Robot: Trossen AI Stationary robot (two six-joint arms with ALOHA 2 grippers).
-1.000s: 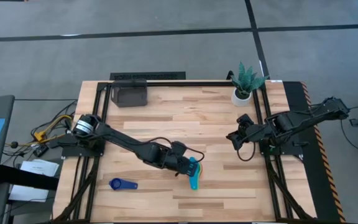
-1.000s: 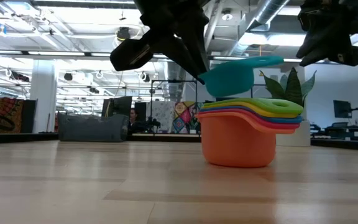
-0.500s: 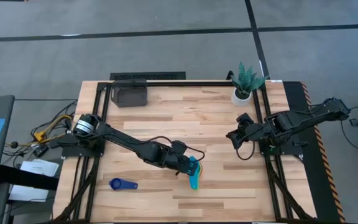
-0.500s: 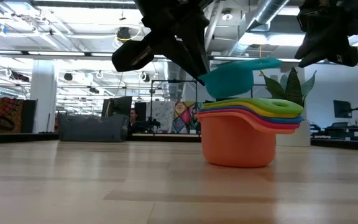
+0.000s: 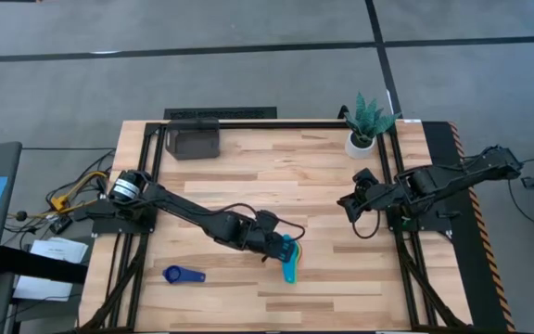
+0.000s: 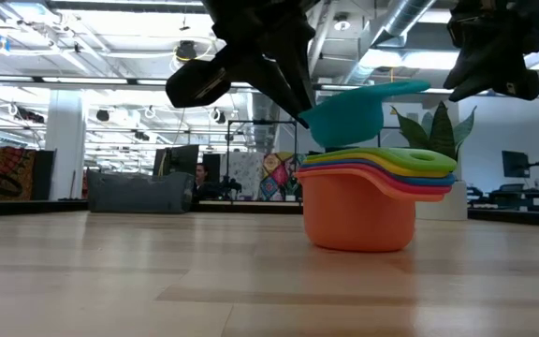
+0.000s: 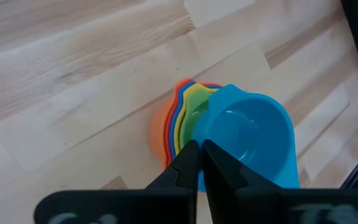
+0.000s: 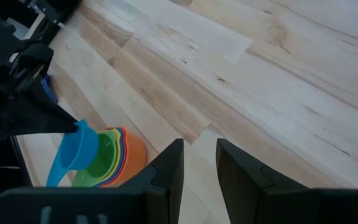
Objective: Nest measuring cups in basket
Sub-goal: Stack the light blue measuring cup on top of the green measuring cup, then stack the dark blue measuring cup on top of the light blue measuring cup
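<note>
Light blue plastic measuring cup (image 6: 344, 117) hanging over nested stack of cups (image 6: 368, 201) near tabletop's front edge, left gripper (image 7: 199, 163) pinching its rim. Tilted cup risking jamming or tipping stack on release. Dark blue cup (image 5: 183, 274) lying near front-left corner, grey basket (image 5: 194, 139) at back-left corner. Right gripper (image 5: 349, 206) part-spread, idling near right edge.

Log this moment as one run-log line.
left gripper: shut on light blue cup, above nested stack | right gripper: open, idle | basket: far corner
</note>
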